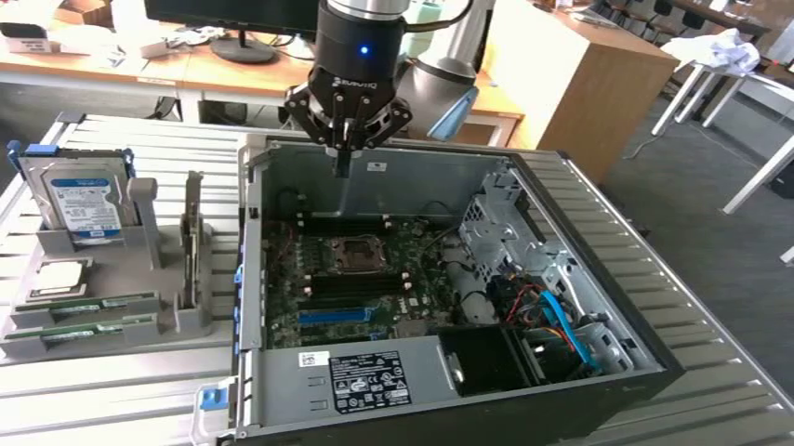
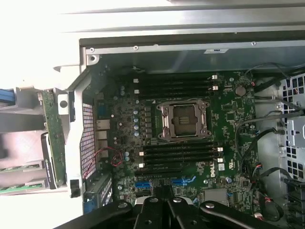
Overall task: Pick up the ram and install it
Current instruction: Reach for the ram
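Starting at the left edge of the exterior view: there's a grey plastic parts rack [image 1: 112, 346] on the slatted metal table, and the ram [image 1: 93, 305], a long thin green circuit-board stick, is lying in it at the lower left of the frame. A second green stick [image 1: 74, 332] sits just in front of it. Both have their long axis running roughly left to right across the frame, tilted up a bit toward the right. In the wrist view the same green strips peek in at the left edge [image 2: 14, 168].

Moving right, the open black desktop computer case [image 1: 434, 390] takes up the middle. The black robot gripper [image 1: 345, 165] hangs over the case's far wall in the upper centre, fingers pinched together with nothing between them.

So the ram lies down and to the left of the gripper, well apart from it, outside the case. The black memory slots [image 2: 178, 155] beside the processor socket look unfilled, though it's hard to be sure.
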`<state>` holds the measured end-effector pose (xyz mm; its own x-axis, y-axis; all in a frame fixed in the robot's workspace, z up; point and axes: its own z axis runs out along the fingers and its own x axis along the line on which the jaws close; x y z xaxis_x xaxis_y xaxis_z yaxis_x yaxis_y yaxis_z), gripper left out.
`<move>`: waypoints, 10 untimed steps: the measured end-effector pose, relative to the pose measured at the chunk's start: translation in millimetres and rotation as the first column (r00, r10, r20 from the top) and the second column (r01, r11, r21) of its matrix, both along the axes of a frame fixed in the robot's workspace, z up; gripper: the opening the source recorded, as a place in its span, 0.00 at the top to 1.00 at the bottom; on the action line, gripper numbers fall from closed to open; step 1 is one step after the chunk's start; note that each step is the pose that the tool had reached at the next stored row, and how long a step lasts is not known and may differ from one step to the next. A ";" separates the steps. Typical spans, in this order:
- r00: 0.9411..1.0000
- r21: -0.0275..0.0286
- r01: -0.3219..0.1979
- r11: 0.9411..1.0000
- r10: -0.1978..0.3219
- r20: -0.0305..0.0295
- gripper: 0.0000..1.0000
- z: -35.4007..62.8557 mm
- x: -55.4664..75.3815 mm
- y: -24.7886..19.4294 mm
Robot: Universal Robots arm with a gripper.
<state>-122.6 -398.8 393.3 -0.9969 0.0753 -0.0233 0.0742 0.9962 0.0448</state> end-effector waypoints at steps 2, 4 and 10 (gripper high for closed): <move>1.000 0.000 0.000 1.000 0.000 0.000 0.90 0.0 -1.0 -0.1; 1.000 0.000 0.000 1.000 0.000 0.000 0.90 0.1 -3.0 -0.1; 1.000 0.000 0.000 1.000 0.000 0.001 0.90 0.1 -11.5 -0.1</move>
